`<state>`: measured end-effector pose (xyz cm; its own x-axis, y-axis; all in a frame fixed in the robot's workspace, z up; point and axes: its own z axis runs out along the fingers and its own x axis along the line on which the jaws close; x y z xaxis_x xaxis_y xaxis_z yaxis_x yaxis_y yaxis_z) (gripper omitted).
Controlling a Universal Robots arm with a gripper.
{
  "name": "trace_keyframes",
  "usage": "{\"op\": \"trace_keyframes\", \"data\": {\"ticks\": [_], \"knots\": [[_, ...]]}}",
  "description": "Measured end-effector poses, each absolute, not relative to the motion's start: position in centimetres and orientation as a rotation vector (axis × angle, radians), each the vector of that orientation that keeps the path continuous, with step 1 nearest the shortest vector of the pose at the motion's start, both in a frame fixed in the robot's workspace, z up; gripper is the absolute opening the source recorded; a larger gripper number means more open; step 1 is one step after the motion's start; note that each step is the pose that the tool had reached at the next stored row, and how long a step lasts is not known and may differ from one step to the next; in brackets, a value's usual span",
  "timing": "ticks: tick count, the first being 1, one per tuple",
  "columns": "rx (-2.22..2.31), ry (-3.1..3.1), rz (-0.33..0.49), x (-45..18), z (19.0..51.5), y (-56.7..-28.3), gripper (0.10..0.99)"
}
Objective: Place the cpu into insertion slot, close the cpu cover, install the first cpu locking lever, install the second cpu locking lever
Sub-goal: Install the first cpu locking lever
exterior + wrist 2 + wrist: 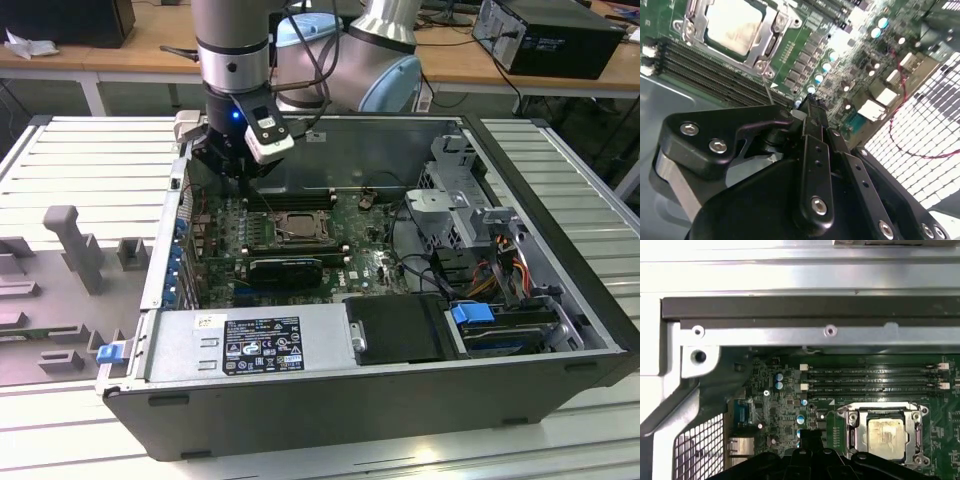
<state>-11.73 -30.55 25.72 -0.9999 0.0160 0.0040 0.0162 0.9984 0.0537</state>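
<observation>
The cpu (885, 432) lies in the insertion slot (295, 226) on the green motherboard, its silver top showing through the window of the cpu cover (852, 426), which lies flat over it. In the second wrist view the cpu (733, 24) sits inside the cover frame (771, 37), and a thin metal lever rod (768, 86) runs from the socket's corner toward the gripper (812, 107). The gripper (236, 160) hangs shut and empty above the board, beside the socket toward the exterior view's left. Its black tip (808, 436) also shows in the first wrist view.
Long black memory slots (872, 380) run beside the socket. The open computer case (560, 215) walls in the board, with a power supply (250, 345), drive cage (455, 185) and cables (500, 260) inside. A grey fixture (70, 245) stands on the table at the exterior view's left.
</observation>
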Motion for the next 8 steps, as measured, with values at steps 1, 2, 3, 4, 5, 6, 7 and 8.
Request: {"op": "trace_keyframes", "data": {"ticks": [1,2,3,4,5,6,7,8], "knots": [[-0.025,-3.137,-0.085,-11.7,25.7,-30.3,0.106],[-0.025,-3.137,-0.085,-11.7,25.6,-30.1,0.106],[-0.025,-3.137,-0.085,-11.8,25.6,-29.8,0.106],[-0.025,-3.137,-0.085,-11.8,25.6,-29.6,0.106],[-0.025,-3.137,-0.085,-11.8,25.5,-29.3,0.106],[-0.025,-3.137,-0.085,-11.8,25.5,-29.2,0.106],[-0.025,-3.136,-0.085,-11.7,25.5,-29.1,0.106],[-0.025,-3.135,-0.085,-11.6,25.5,-29.1,0.106]]}}
